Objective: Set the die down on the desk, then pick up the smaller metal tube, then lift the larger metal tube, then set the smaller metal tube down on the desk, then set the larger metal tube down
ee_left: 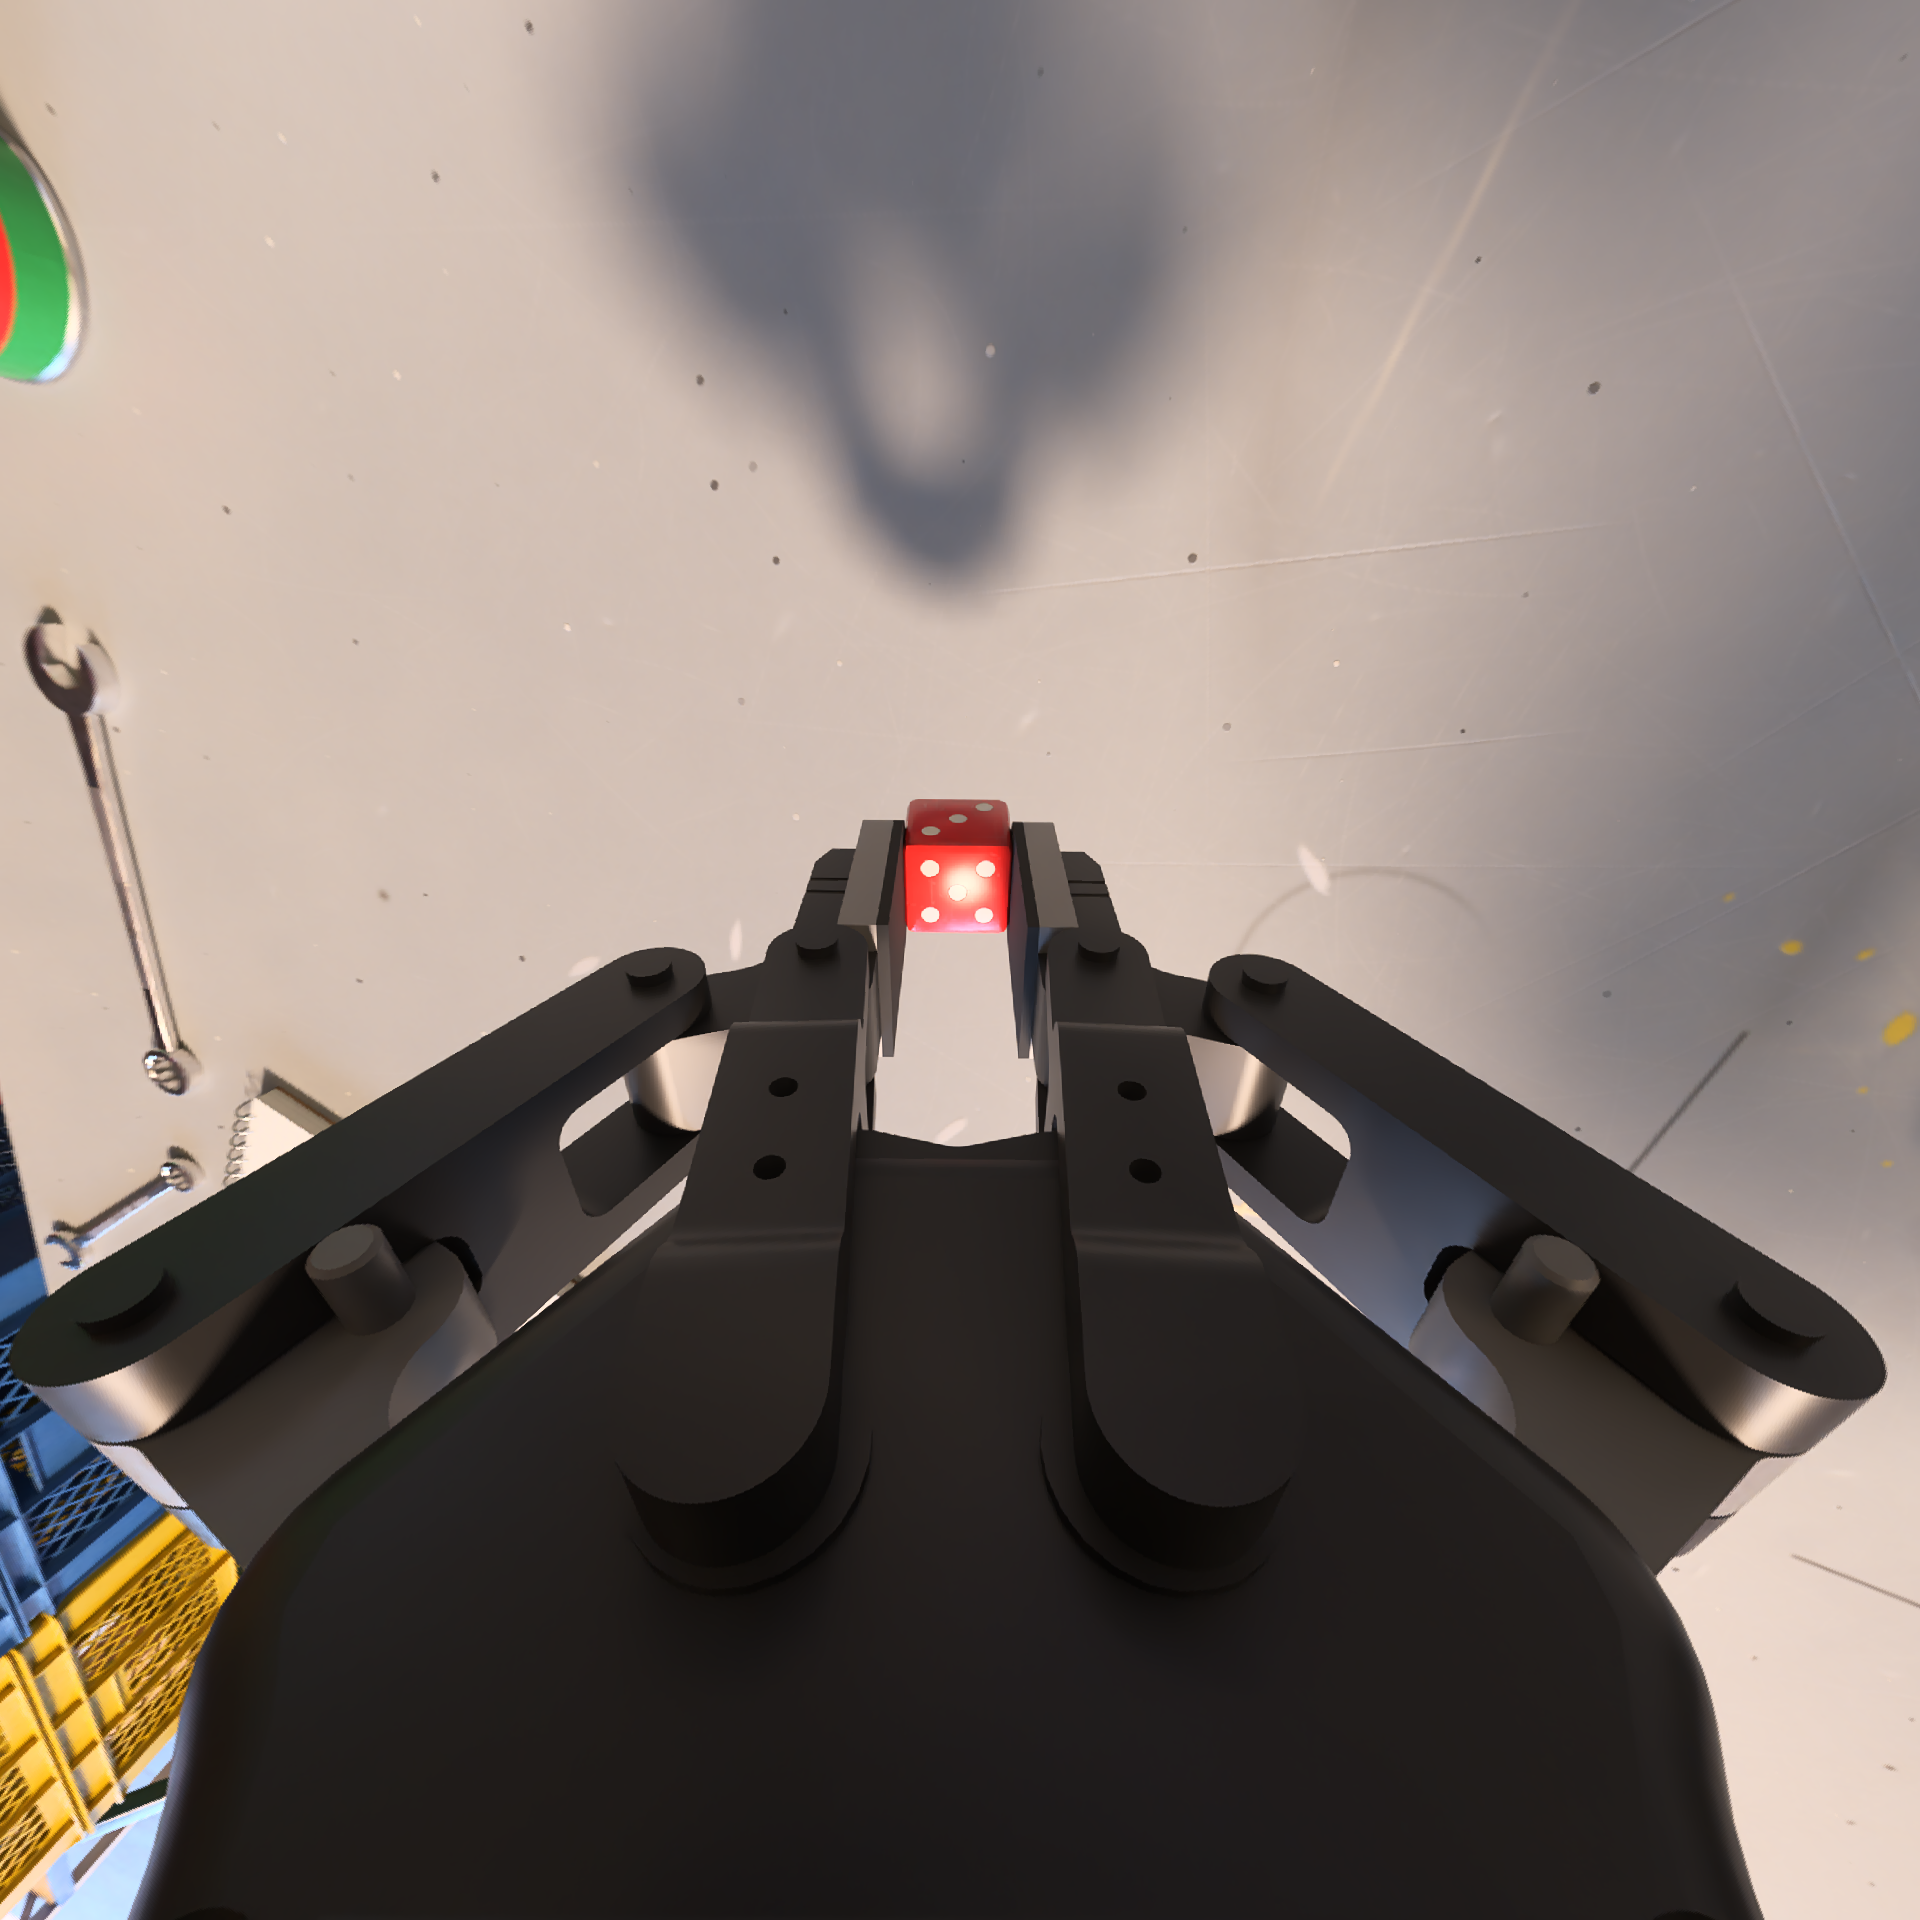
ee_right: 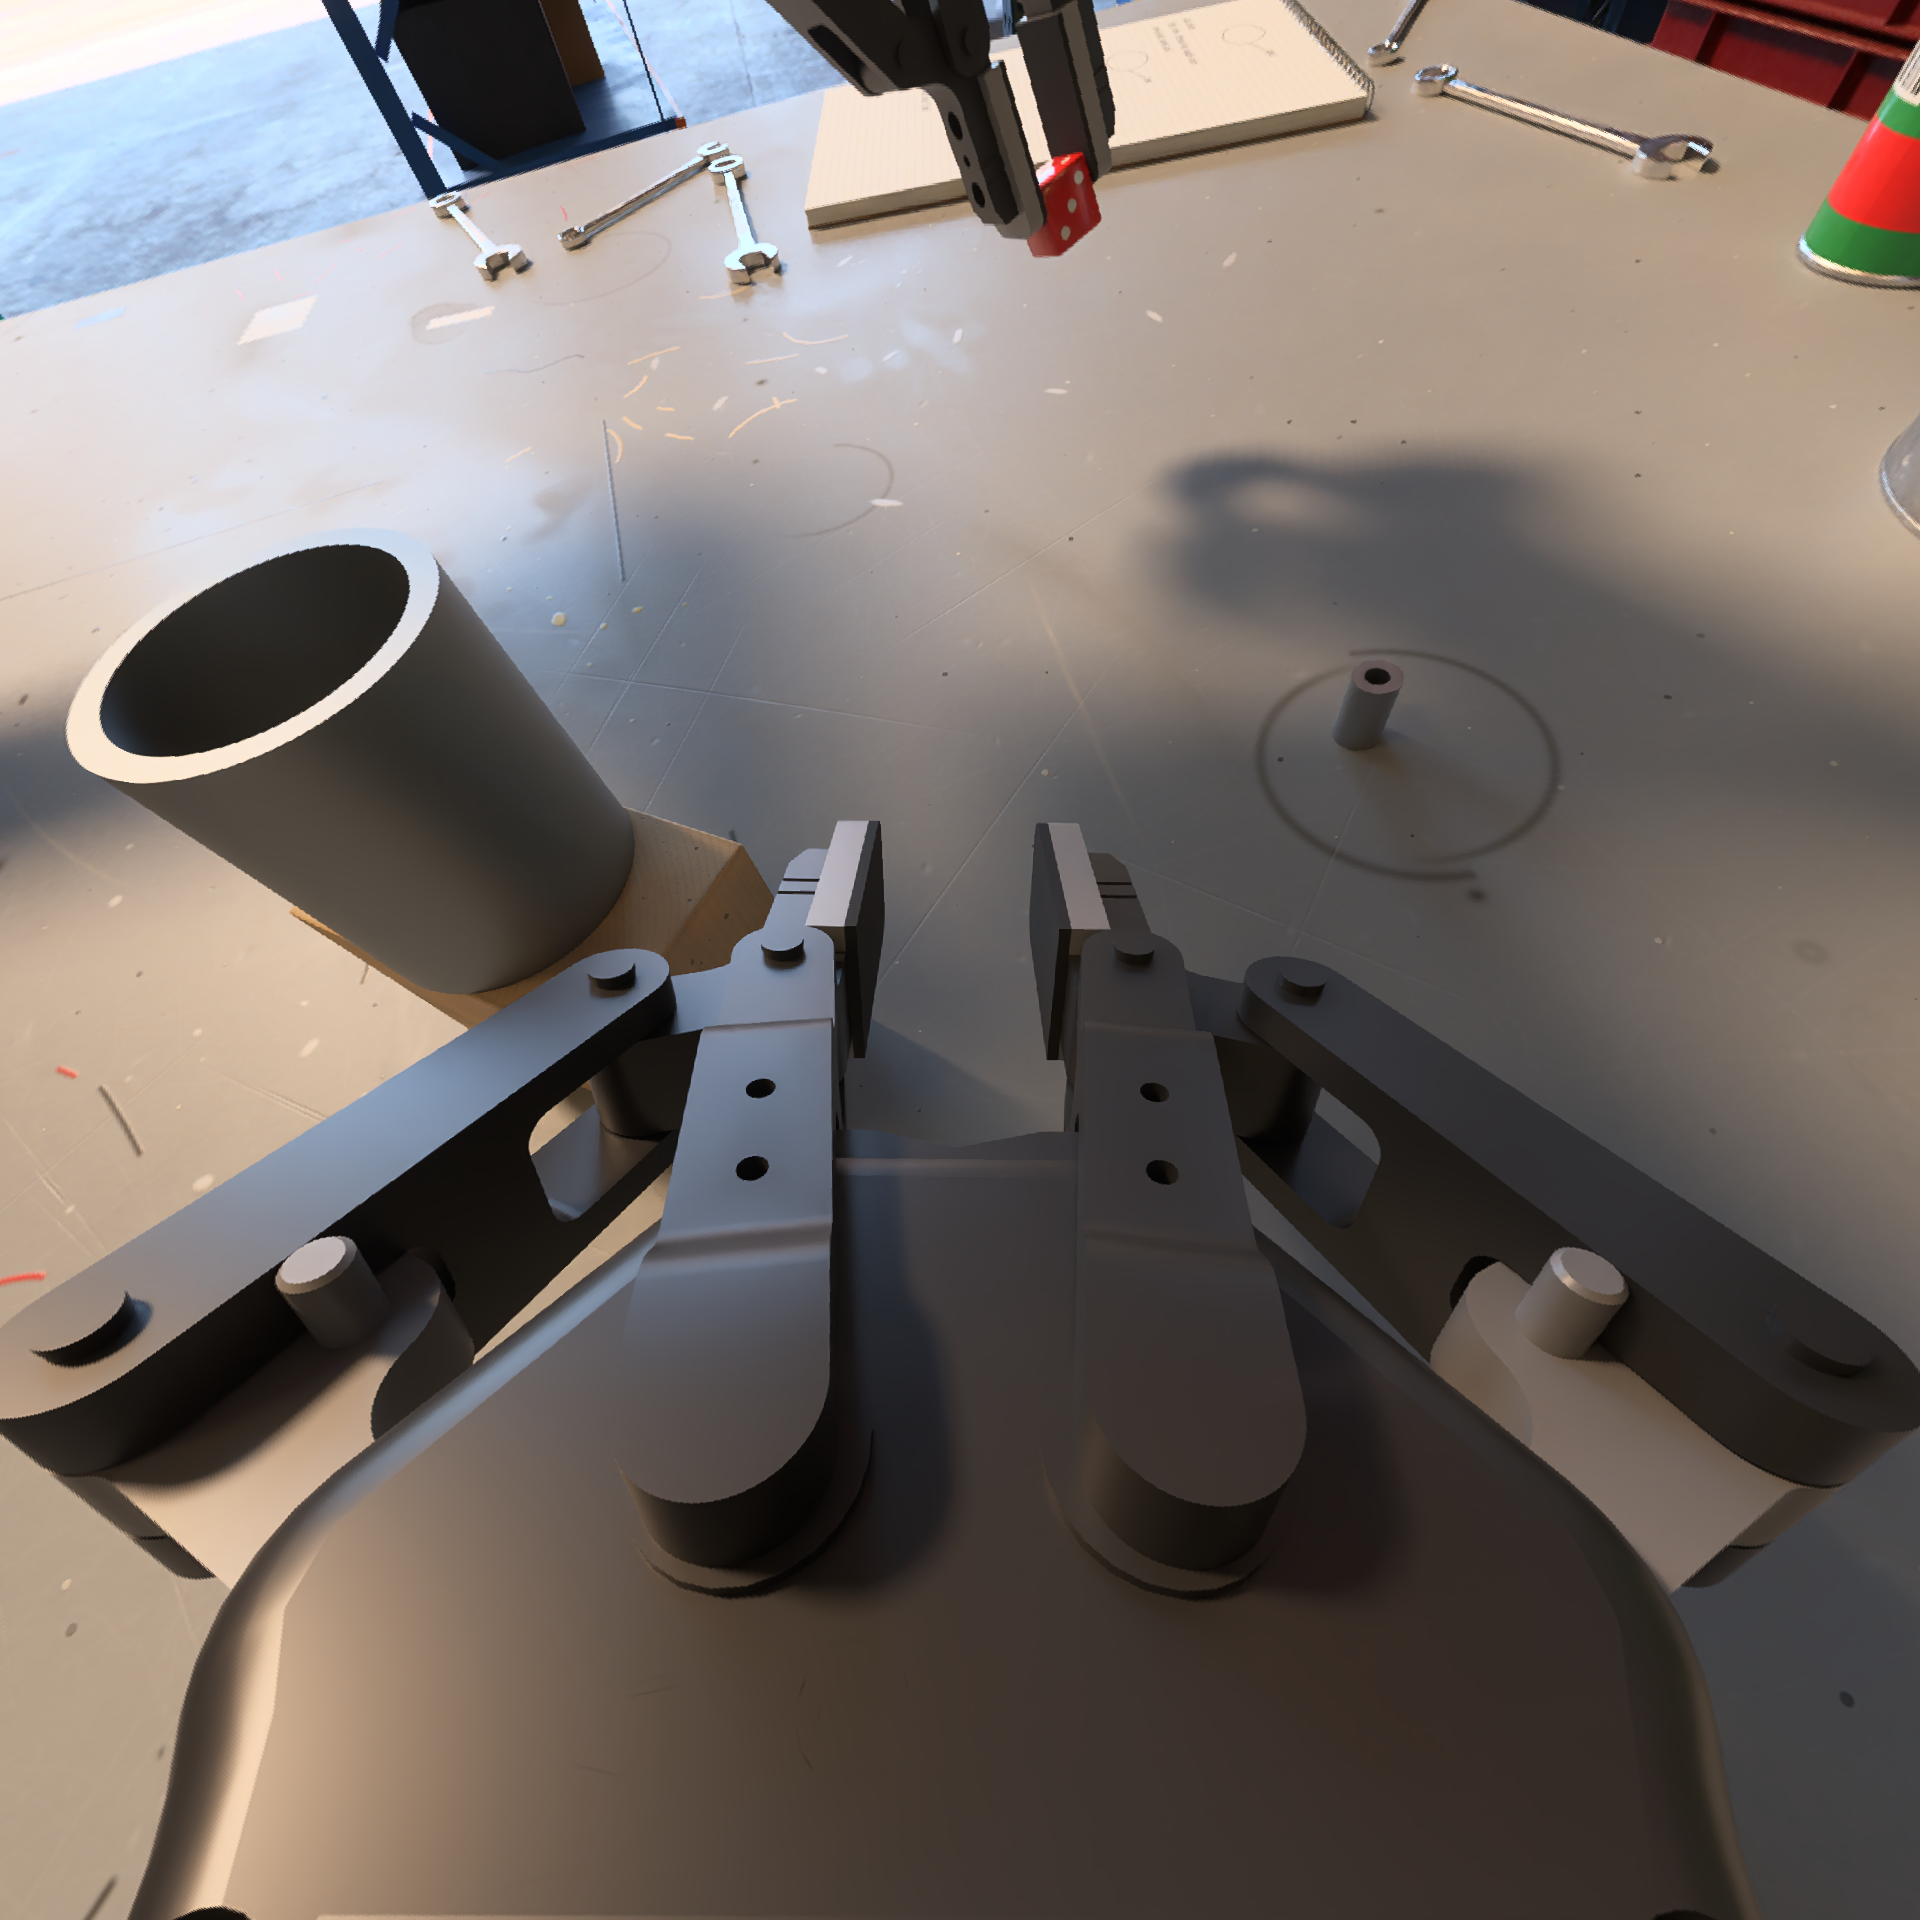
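Observation:
My left gripper is shut on a red die with white pips and holds it above the desk. The same gripper and die show far off in the right wrist view, well above the desk. My right gripper is open and empty above the desk. The larger metal tube, grey and wide, stands upright on a wooden block just left of my right gripper. The smaller metal tube stands upright on the desk, ahead and to the right.
Several wrenches and a white notepad lie at the far side of the desk. A red and green can stands at the far right. Two wrenches lie left in the left wrist view, by yellow crates.

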Available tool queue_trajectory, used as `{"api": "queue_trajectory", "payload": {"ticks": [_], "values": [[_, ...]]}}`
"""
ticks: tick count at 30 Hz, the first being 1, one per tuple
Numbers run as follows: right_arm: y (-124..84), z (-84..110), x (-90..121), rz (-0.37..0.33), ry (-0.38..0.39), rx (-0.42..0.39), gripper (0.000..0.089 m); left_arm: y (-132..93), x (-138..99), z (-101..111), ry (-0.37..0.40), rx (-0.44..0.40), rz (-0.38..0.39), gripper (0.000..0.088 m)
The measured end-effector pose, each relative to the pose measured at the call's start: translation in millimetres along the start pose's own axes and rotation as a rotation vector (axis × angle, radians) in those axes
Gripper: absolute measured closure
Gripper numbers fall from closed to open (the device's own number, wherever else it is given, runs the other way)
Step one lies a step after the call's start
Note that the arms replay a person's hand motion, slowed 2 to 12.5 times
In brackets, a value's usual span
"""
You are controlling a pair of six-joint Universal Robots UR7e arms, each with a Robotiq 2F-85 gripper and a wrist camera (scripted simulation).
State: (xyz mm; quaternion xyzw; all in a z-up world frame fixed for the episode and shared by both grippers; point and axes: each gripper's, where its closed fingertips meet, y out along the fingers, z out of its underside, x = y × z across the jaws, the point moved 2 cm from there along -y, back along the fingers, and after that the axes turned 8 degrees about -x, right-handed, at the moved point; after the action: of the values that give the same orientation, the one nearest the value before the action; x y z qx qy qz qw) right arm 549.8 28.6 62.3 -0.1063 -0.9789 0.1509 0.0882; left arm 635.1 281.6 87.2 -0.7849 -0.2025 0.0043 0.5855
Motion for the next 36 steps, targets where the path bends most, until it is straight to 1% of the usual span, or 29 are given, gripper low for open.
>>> {"api": "queue_trajectory", "payload": {"ticks": [10,19,27,36], "values": [[-5,-3.7,1,0.009,0.006,-0.044,0.0643,-29,-2,-24,0.069,-0.057,-0.033,0.0703],[-11,-6.8,7,-0.013,0.038,-0.089,0.0663,-48,-13,-52,0.157,-0.114,-0.013,0.0703],[-18,-9.5,12,-0.029,0.074,-0.115,0.0665,-53,-27,-76,0.257,-0.14,0.021,0.0703],[-28,-14.6,14,-0.021,0.105,-0.132,0.0665,-47,-45,-99,0.371,-0.14,0.085,0.0703]]}}
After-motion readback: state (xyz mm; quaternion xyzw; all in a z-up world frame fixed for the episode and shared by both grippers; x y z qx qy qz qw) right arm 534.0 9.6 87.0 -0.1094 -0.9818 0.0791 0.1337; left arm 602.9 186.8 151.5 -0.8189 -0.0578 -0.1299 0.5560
